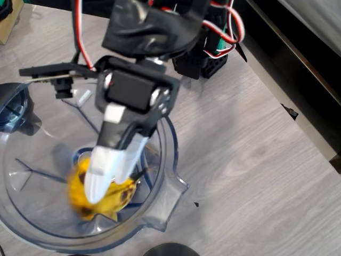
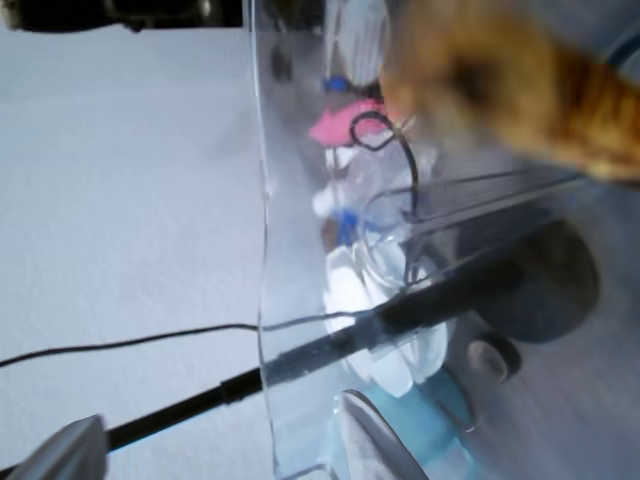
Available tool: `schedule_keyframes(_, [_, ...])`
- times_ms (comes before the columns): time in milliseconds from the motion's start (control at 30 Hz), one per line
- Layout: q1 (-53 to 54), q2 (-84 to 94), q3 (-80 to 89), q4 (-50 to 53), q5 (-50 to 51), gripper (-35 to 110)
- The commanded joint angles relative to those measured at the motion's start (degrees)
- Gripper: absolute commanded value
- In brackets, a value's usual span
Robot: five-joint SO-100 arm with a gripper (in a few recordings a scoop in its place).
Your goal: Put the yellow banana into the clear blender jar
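Note:
The clear blender jar (image 1: pixel 171 160) stands at the lower left of the overhead view, its pour spout toward the lower right. Inside it lies the yellow banana (image 1: pixel 77 192), blurred, with brown spots showing near the bottom. My gripper (image 1: pixel 109 184) reaches down into the jar from above, its white fingers (image 1: pixel 98 173) spread over the banana and holding nothing. In the wrist view the jar wall (image 2: pixel 300 200) crosses the middle, the blurred banana (image 2: pixel 500 70) is at the top right, and my gripper (image 2: pixel 215 450) is open at the bottom edge, well apart from the banana.
The arm's black base (image 1: pixel 208 58) with red and white wires sits behind the jar. A dark rounded object (image 1: pixel 13 109) touches the jar's left side, and another dark round thing (image 1: pixel 170 249) is at the bottom edge. The table's edge (image 1: pixel 298 112) runs diagonally at the right.

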Motion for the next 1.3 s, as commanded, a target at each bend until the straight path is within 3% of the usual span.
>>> schedule_keyframes(0, [0.09, 1.23, -0.44, -0.35, -0.18, 32])
schedule_keyframes(233, [-0.26, 7.82, -1.41, 1.32, -0.26, 32])
schedule_keyframes(467, [-8.44, 7.56, -22.24, 27.51, -4.04, 32])
schedule_keyframes(600, [-15.47, 11.95, -21.18, 37.35, -3.78, 0])
schedule_keyframes(733, [-16.08, 13.54, -18.63, 44.21, -2.2, 0])
schedule_keyframes(833, [-13.18, 21.27, -7.73, 42.01, -2.11, 0])
schedule_keyframes(1067, [-11.07, 52.12, 35.33, 23.64, -2.64, 0])
schedule_keyframes(1267, [-11.51, 64.42, 56.25, 17.84, -2.46, 0])
